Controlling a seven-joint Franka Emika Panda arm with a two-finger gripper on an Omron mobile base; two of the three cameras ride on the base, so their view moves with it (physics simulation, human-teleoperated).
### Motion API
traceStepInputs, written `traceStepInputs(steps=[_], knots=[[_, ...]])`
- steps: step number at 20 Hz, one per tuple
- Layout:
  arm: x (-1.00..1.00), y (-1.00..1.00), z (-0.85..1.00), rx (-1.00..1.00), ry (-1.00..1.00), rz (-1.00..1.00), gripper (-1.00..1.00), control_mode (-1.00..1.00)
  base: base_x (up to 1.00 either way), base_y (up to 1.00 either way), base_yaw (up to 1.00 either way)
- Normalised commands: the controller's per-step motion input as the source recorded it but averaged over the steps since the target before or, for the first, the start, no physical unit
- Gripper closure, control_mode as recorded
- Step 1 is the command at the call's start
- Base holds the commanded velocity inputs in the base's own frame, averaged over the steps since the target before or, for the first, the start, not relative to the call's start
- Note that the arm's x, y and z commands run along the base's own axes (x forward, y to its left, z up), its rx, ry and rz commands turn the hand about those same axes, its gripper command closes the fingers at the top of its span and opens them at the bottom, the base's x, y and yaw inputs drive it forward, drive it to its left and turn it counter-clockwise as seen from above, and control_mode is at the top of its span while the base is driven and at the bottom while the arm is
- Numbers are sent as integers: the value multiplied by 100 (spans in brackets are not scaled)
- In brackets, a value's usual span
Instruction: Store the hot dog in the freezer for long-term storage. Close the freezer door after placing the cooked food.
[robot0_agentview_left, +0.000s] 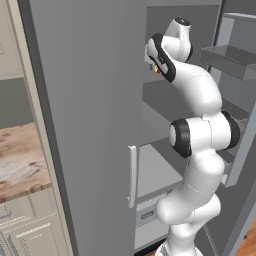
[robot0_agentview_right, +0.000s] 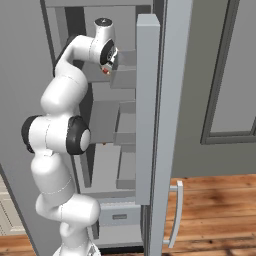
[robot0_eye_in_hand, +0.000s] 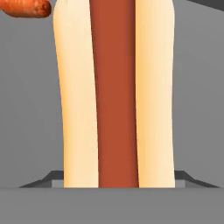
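The hot dog (robot0_eye_in_hand: 118, 96), a tan bun with a reddish-brown sausage down its middle, stands close up in the hand view over a grey shelf surface. My gripper (robot0_eye_in_hand: 119, 181) is shut on its near end, with the dark fingertips (robot0_eye_in_hand: 48, 178) just showing at either side. In the base views the hand (robot0_agentview_left: 157, 67) (robot0_agentview_right: 106, 67) reaches into the upper part of the freezer (robot0_agentview_left: 165, 105). The freezer door (robot0_agentview_right: 169, 125) stands open, its grey shelf bins (robot0_agentview_left: 229, 60) facing the arm.
A small orange-red item (robot0_eye_in_hand: 25, 8) lies on the shelf beyond the hot dog. The other grey door (robot0_agentview_left: 85, 125) with its pale handle (robot0_agentview_left: 132, 175) stands to the left. Lower shelves (robot0_agentview_left: 157, 172) and a drawer (robot0_agentview_right: 119, 215) sit below. Cream cupboards (robot0_agentview_left: 30, 225) and a wood counter (robot0_agentview_left: 20, 160) stand at far left.
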Motion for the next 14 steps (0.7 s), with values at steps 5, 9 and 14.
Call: traceStepInputs(steps=[5,9,14], knots=[[0,0,0,0,0,0,-100,-100,0,0,0],[0,0,0,0,0,0,-100,-100,0,0,0],[0,0,0,0,0,0,-100,-100,0,0,0]])
